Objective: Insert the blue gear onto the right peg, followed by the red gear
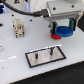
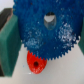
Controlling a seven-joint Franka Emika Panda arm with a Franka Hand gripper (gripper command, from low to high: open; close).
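My gripper (image 1: 64, 29) is at the exterior view's upper right, shut on the blue gear (image 1: 64, 32). In the wrist view the blue gear (image 2: 47, 32) fills the picture between the green fingers (image 2: 9, 45), with its centre hole showing. The red gear (image 2: 36, 62) lies on the table, partly covered by the blue gear's rim; in the exterior view only a sliver of the red gear (image 1: 54, 36) shows beside the blue one. The black-framed white plate (image 1: 46, 61) lies toward the front, apart from the gripper, and the right peg (image 1: 50, 50) stands upright on it.
A second peg (image 1: 36, 54) stands on the plate toward the exterior view's left. A white block-like fixture (image 1: 18, 27) sits at the left of the white table. Dark cables (image 1: 22, 9) run along the back.
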